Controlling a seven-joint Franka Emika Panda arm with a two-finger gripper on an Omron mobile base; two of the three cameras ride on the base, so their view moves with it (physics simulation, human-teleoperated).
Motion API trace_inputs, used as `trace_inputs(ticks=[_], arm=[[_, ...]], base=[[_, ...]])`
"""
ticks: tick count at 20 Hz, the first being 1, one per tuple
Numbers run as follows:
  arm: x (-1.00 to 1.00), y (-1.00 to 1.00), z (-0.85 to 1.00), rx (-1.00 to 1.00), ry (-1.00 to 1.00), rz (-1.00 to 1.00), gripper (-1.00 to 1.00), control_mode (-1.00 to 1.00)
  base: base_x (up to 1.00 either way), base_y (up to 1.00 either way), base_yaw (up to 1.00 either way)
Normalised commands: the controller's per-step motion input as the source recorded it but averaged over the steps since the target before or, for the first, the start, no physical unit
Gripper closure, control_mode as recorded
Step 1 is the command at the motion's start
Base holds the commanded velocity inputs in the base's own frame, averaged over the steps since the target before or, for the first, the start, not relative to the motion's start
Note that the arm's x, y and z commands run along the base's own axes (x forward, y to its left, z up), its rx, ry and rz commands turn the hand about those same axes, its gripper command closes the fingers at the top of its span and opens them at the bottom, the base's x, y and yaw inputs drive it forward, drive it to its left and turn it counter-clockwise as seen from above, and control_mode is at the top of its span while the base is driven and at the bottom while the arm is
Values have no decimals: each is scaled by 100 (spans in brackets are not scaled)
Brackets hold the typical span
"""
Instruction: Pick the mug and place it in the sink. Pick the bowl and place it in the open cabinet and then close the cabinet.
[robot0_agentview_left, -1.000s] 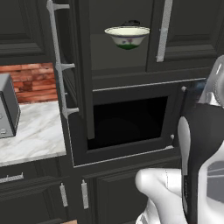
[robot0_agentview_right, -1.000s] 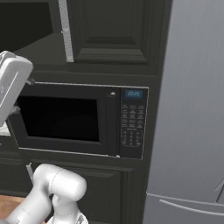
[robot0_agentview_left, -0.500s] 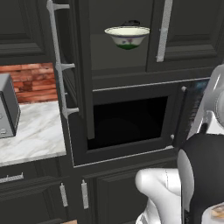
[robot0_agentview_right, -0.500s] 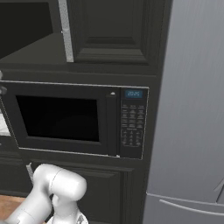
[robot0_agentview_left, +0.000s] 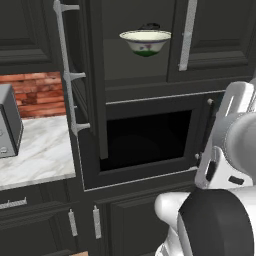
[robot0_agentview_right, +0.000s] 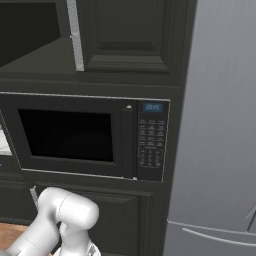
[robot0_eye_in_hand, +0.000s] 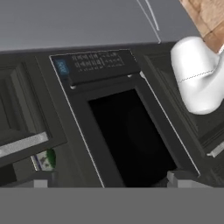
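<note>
1. Pale cream with a dark green pattern near its foot, the bowl (robot0_agentview_left: 145, 41) sits upright on the shelf inside the open cabinet (robot0_agentview_left: 130, 70), above the microwave (robot0_agentview_left: 145, 140).
2. The cabinet's door (robot0_agentview_left: 85, 75) stands swung out to the left, its long silver bar handle (robot0_agentview_left: 65, 70) facing the room.
3. In the hand view, a small patch of the bowl (robot0_eye_in_hand: 47, 158) shows at the lower left, beside a silver handle (robot0_eye_in_hand: 22, 144).
4. The gripper (robot0_eye_in_hand: 107, 181) has its jaws spread wide apart, with nothing between them; the two tips rise at the bottom of the hand view, the left one by the bowl, the right one at the lower corner of the microwave's dark window (robot0_eye_in_hand: 131, 135).
5. The microwave's keypad (robot0_agentview_right: 151, 137) sits on its right side, with a small blue display (robot0_agentview_right: 152, 107) above the keys.
6. A grey refrigerator (robot0_agentview_right: 220, 125) stands just beside the microwave column on the right.
7. To the left of the cabinet, a white marble table (robot0_agentview_left: 35, 155) carries a grey appliance (robot0_agentview_left: 9, 122) in front of a red brick wall (robot0_agentview_left: 35, 92).
</note>
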Motion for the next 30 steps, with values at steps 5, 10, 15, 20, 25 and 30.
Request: trace_inputs(ticks=[5, 10, 15, 20, 25, 30], arm=[[-13, 46, 0, -4, -6, 0, -100, -100], [-13, 44, 0, -4, -8, 0, -100, -100], [-20, 47, 0, -6, -14, 0, -100, -100], [-2, 49, 0, -5, -12, 0, -100, -100], [17, 42, 0, -4, -12, 0, -100, -100], [5, 47, 0, -5, -16, 0, -100, -100]], base=[[0, 0, 0], [0, 0, 0], [0, 0, 0], [0, 0, 0], [0, 0, 0], [0, 0, 0]])
